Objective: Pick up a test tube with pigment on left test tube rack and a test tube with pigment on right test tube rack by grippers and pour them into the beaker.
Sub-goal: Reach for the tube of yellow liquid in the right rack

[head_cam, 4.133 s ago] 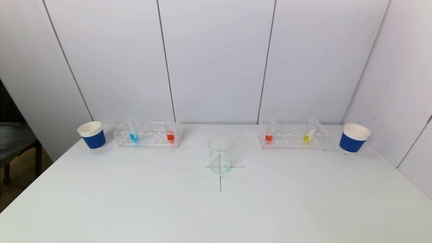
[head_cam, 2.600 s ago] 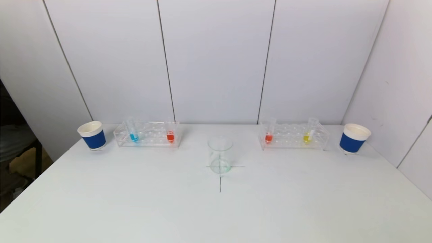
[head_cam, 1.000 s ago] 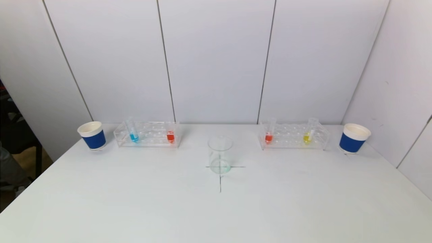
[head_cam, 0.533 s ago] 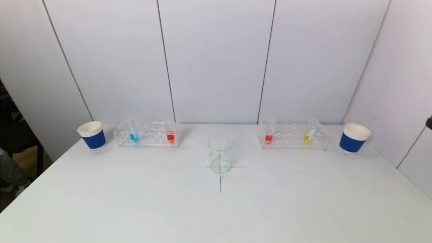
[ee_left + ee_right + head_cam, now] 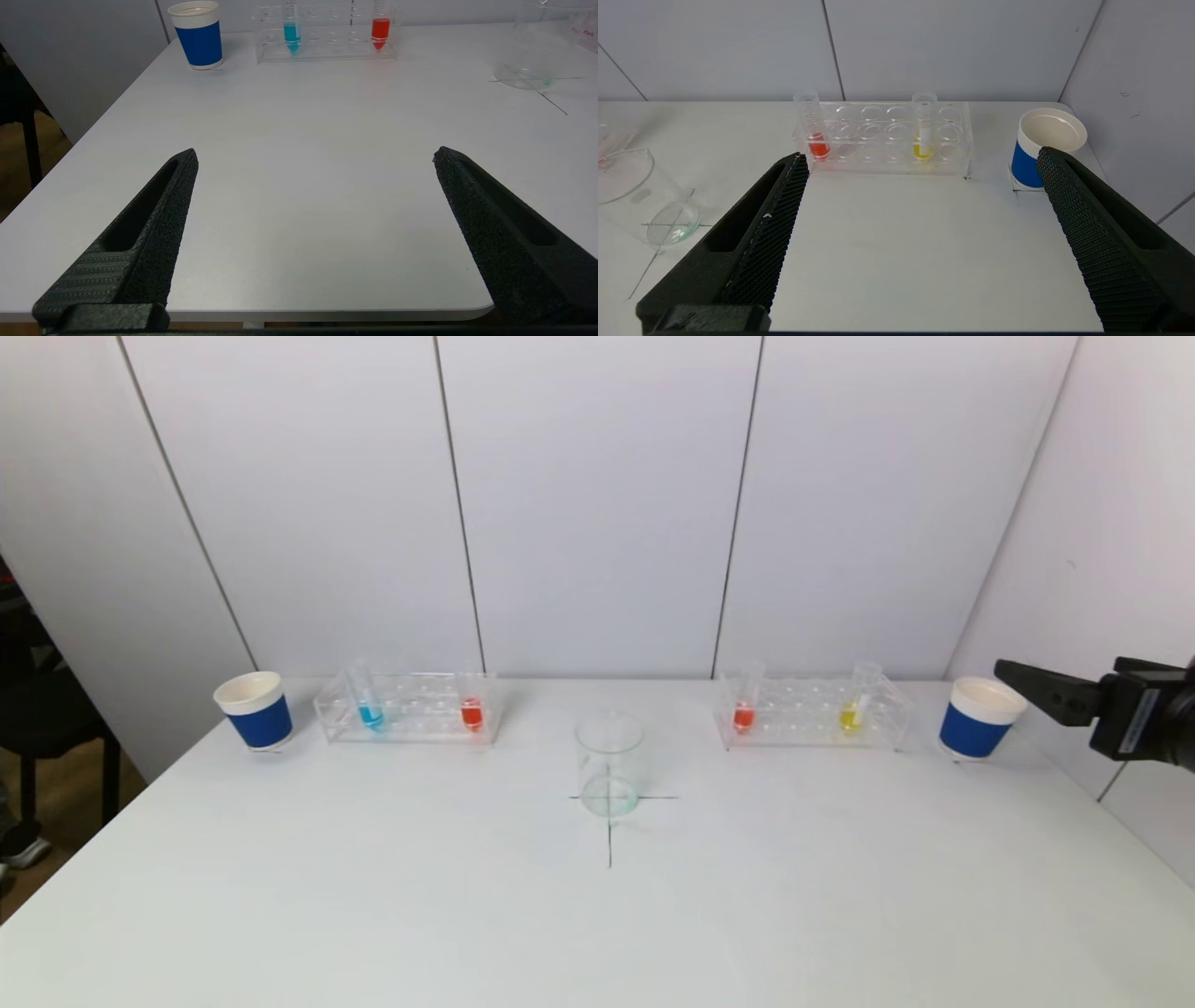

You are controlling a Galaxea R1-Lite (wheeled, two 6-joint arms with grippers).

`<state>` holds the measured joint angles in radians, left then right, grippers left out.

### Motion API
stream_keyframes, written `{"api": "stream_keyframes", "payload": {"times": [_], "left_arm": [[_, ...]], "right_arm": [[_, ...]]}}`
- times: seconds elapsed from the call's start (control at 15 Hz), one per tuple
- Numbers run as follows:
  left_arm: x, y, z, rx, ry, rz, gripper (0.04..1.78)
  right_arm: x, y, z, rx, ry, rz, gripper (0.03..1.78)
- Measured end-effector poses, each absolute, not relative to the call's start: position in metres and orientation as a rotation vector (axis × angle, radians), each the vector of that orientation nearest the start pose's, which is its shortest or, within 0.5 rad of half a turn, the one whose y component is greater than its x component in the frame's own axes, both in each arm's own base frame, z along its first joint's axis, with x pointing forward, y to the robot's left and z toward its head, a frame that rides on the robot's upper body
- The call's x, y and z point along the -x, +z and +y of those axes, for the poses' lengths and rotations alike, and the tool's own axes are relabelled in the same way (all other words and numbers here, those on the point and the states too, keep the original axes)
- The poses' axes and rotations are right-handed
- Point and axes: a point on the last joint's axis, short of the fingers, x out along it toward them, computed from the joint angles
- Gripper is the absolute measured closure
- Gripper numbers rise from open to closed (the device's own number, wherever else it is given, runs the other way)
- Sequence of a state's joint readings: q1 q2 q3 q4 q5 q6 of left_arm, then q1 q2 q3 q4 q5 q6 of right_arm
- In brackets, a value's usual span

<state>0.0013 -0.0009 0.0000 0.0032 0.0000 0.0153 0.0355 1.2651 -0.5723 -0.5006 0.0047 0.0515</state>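
— Black fingers of the left gripper (image 5: 315,156) are spread wide and hold nothing, raised above the near edge of the white table (image 5: 373,896). Where are its tubes?

— Far ahead of it, at the back: the left rack (image 5: 408,708) carries a blue tube (image 5: 368,698) and a red tube (image 5: 471,704), upright, beside a blue cup (image 5: 255,710).

— And the right gripper (image 5: 920,161)?

— Parted too, empty, raised at the table's right edge near the other blue cup (image 5: 978,719). The right rack (image 5: 810,712) stands ahead of it — an orange-red tube (image 5: 815,128) and a yellow tube (image 5: 923,126), both untouched.

— The beaker (image 5: 609,765)?

— Upright on the cross mark, between the racks and nearer than them — well apart from both grippers.
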Motion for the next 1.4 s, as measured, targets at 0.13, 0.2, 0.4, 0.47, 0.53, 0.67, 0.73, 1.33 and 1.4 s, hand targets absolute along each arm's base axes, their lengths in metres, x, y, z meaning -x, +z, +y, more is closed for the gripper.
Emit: {"api": "stream_keyframes", "payload": {"times": [0.13, 0.2, 0.4, 0.47, 0.53, 0.67, 0.73, 1.33, 1.4], "left_arm": [[0.023, 0.075, 0.000, -0.015, 0.001, 0.002, 0.06], [0.023, 0.075, 0.000, -0.015, 0.001, 0.002, 0.06], [0.023, 0.075, 0.000, -0.015, 0.001, 0.002, 0.06], [0.023, 0.075, 0.000, -0.015, 0.001, 0.002, 0.06], [0.023, 0.075, 0.000, -0.015, 0.000, 0.002, 0.06], [0.023, 0.075, 0.000, -0.015, 0.001, 0.002, 0.06], [0.023, 0.075, 0.000, -0.016, 0.001, 0.002, 0.06], [0.023, 0.075, 0.000, -0.015, 0.000, 0.002, 0.06], [0.023, 0.075, 0.000, -0.015, 0.000, 0.002, 0.06]], "right_arm": [[-0.216, 0.197, 0.010, -0.047, 0.038, 0.201, 0.04], [-0.225, 0.190, 0.010, -0.046, 0.038, 0.199, 0.04], [-0.251, 0.167, 0.012, -0.052, 0.039, 0.187, 0.04], [-0.259, 0.160, 0.013, -0.055, 0.037, 0.181, 0.04], [-0.267, 0.152, 0.013, -0.057, 0.035, 0.177, 0.04], [-0.283, 0.136, 0.014, -0.057, 0.024, 0.172, 0.04], [-0.288, 0.129, 0.014, -0.058, 0.021, 0.167, 0.04], [-0.332, 0.072, 0.016, -0.067, -0.013, 0.129, 0.04], [-0.335, 0.068, 0.016, -0.067, -0.014, 0.134, 0.04]]}}
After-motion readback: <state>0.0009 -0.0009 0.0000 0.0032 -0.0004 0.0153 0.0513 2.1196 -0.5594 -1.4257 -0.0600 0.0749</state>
